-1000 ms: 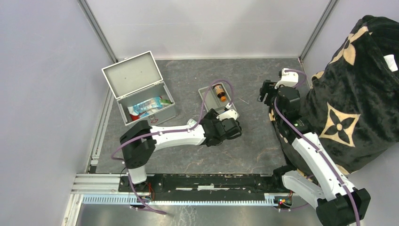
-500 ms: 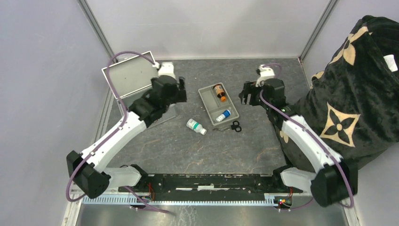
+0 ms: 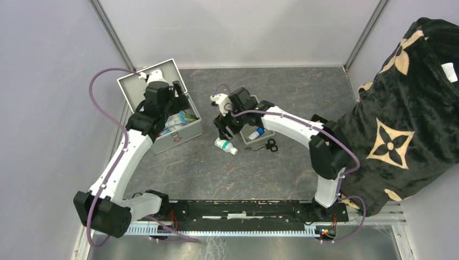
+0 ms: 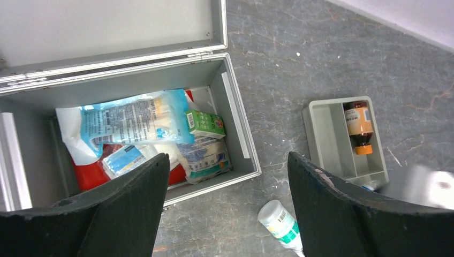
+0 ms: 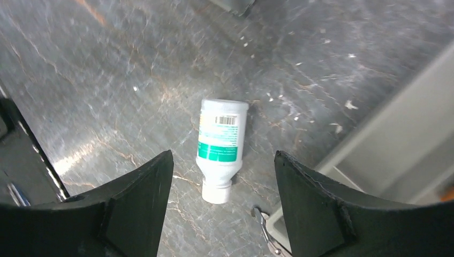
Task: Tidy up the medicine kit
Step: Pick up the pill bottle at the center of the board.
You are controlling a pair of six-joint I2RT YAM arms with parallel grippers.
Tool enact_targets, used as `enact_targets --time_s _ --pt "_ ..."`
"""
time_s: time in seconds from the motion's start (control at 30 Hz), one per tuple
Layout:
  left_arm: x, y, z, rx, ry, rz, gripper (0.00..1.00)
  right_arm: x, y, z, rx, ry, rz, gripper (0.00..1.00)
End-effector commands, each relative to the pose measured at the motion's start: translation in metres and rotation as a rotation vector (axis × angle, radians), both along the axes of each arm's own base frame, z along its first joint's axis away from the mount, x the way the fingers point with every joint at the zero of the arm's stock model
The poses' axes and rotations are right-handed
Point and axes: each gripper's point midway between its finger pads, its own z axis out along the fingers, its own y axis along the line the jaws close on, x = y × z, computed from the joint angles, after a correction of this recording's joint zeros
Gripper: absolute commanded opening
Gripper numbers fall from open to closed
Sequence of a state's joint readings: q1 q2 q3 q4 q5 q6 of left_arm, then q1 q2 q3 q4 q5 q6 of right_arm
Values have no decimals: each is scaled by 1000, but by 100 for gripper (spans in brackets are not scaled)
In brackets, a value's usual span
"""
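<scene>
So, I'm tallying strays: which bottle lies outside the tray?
The white bottle, on the table; the amber bottle and the blue-capped bottle lie in the tray.

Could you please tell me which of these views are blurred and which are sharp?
Right wrist view: the table is streaked with motion blur, though the white bottle reads clearly. Left wrist view: the medicine kit is sharp; the right arm is a pale smear. Top external view: sharp, evenly lit.
</scene>
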State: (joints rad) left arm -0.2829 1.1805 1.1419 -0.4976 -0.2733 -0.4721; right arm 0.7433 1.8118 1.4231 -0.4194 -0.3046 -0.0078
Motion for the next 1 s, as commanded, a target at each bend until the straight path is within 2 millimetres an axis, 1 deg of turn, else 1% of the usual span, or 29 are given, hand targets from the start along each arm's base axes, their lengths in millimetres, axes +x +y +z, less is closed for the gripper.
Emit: enact_targets --time_s 0.0,0.07,0.17,0.3,0.53,0.7,0.83,0.97 --pt "-13 18 31 -25 -96 96 87 -10 11 -20 -100 8 163 75" --pt "-17 24 34 -13 -108 116 87 -11 17 -29 -123 13 178 75" --pt "-20 27 36 -4 -113 121 87 -10 22 -39 -145 11 181 76" --pt "-20 25 34 -6 -107 112 87 -8 24 -53 -190 9 175 76" --pt "-20 23 30 -9 -100 102 87 -18 25 -75 -237 44 201 76" --pt "-19 19 29 -13 -96 78 87 -21 27 -82 -257 55 207 73" --pt "-18 15 28 -25 -96 62 87 -18 26 -85 -276 45 192 72" --pt "-18 15 28 -26 -95 59 87 -13 18 -93 -329 36 171 72"
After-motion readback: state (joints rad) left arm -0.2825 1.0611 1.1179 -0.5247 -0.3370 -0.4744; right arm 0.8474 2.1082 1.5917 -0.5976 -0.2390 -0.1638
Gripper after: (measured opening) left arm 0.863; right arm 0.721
